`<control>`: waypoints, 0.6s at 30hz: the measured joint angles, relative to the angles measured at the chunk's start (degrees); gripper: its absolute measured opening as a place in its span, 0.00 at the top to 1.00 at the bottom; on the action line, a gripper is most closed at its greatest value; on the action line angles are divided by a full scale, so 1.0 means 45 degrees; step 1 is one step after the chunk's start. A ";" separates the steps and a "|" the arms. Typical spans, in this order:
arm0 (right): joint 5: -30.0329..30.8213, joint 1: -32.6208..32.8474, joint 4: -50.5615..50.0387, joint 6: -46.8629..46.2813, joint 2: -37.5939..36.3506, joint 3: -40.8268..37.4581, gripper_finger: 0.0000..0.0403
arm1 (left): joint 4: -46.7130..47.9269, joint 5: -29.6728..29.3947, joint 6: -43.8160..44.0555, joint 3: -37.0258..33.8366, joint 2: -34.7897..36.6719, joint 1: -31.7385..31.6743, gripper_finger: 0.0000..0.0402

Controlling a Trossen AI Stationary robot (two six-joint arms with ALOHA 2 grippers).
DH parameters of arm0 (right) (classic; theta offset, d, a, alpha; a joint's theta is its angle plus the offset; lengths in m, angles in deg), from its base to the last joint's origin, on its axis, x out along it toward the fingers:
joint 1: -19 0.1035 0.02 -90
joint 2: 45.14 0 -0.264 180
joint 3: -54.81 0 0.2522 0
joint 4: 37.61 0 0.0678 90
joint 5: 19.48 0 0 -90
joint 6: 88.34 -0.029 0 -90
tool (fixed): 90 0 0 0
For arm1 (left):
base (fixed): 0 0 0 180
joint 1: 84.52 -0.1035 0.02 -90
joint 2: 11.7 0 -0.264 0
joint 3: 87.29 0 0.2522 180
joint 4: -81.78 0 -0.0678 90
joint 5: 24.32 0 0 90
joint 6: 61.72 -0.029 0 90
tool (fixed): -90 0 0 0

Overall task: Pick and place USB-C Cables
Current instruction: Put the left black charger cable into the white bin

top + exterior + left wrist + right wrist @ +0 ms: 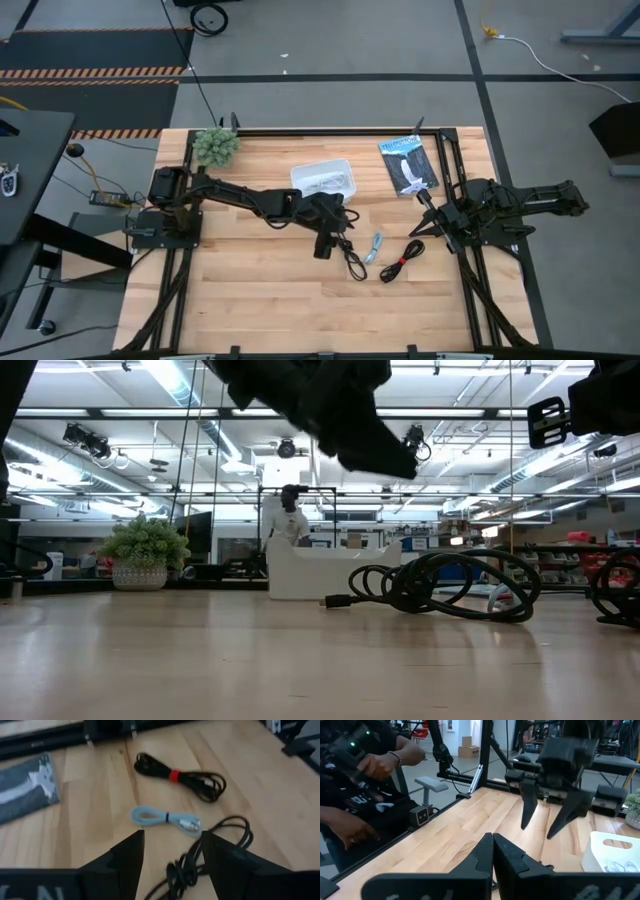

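Left gripper (172, 852): fingers spread, poised above the plain black cable (200, 855), nothing held. Light blue-grey cable (165, 817) and red-tied black cable (180, 775) lie beyond; white cable is seen in the white bin (325, 180). Step judged: pickup approach; descent and closure required. Right gripper (492, 852): closed, parked.

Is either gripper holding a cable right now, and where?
Nothing held. Left gripper hangs open above the coiled black cable; right gripper is shut, empty.
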 joint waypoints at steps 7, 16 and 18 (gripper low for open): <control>-0.0005 0.0000 0.0044 0.0000 0.0000 -0.0002 0.96 | 0.1597 0.0044 -0.0053 0.1776 0.0000 -0.0156 0.56; -0.0002 -0.0005 0.0039 0.0000 -0.0002 -0.0003 0.96 | 0.4986 0.0006 0.0056 0.4876 -0.0005 -0.1508 0.62; 0.0000 -0.0004 0.0044 0.0000 -0.0001 0.0000 0.96 | 0.5563 -0.0003 0.0073 0.5442 -0.0005 -0.1772 0.63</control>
